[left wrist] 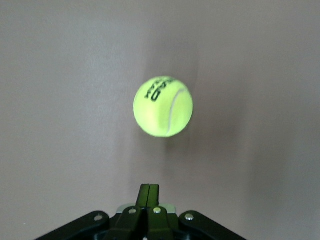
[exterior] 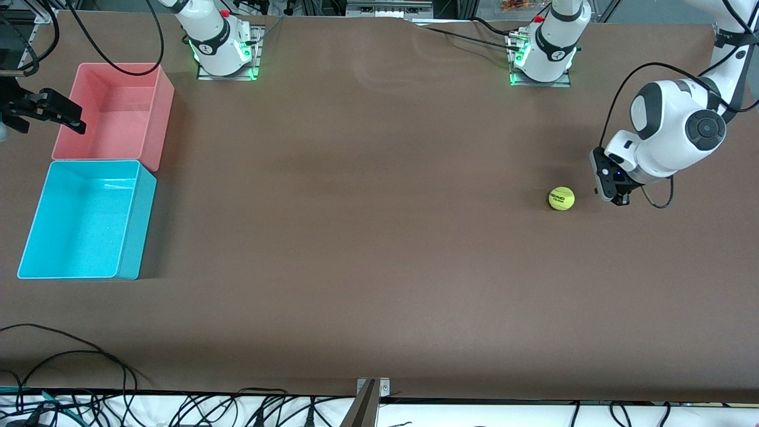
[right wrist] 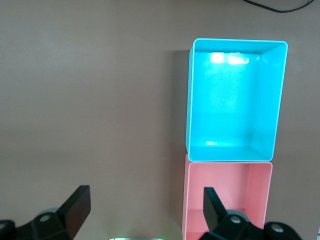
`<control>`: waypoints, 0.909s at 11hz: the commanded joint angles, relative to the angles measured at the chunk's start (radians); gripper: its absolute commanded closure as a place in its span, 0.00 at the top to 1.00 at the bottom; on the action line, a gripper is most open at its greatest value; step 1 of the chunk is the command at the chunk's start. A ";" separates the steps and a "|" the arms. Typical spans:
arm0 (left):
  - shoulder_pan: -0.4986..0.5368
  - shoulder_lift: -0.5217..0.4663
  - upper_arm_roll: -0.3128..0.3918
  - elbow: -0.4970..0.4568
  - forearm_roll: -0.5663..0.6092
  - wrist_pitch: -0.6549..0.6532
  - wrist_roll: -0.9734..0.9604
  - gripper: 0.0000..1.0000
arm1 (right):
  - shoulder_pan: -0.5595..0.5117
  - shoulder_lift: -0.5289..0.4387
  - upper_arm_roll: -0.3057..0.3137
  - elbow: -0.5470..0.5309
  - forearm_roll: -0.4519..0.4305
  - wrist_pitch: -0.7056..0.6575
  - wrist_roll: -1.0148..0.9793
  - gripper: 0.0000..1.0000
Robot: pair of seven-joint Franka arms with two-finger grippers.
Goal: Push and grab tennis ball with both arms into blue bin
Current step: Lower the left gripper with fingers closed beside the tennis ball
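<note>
The tennis ball lies on the brown table toward the left arm's end; in the left wrist view it sits just ahead of my fingertips. My left gripper is shut and empty, low over the table beside the ball, a small gap from it. The blue bin stands empty at the right arm's end, also in the right wrist view. My right gripper is open and empty, raised beside the pink bin.
A pink bin stands empty against the blue bin, farther from the front camera. The two arm bases stand at the table's back edge. Cables trail near the front edge.
</note>
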 commanded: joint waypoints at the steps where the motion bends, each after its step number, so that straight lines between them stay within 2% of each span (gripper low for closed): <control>1: 0.022 0.053 0.008 -0.001 0.009 0.074 0.124 0.00 | -0.005 0.001 0.008 0.019 -0.011 -0.019 -0.010 1.00; 7: 0.009 0.151 0.006 -0.001 -0.051 0.167 0.129 0.00 | -0.005 0.001 0.007 0.019 -0.011 -0.020 -0.011 1.00; 10: 0.005 0.172 0.003 -0.001 -0.095 0.169 0.129 0.00 | -0.005 0.001 0.007 0.019 -0.010 -0.020 -0.011 1.00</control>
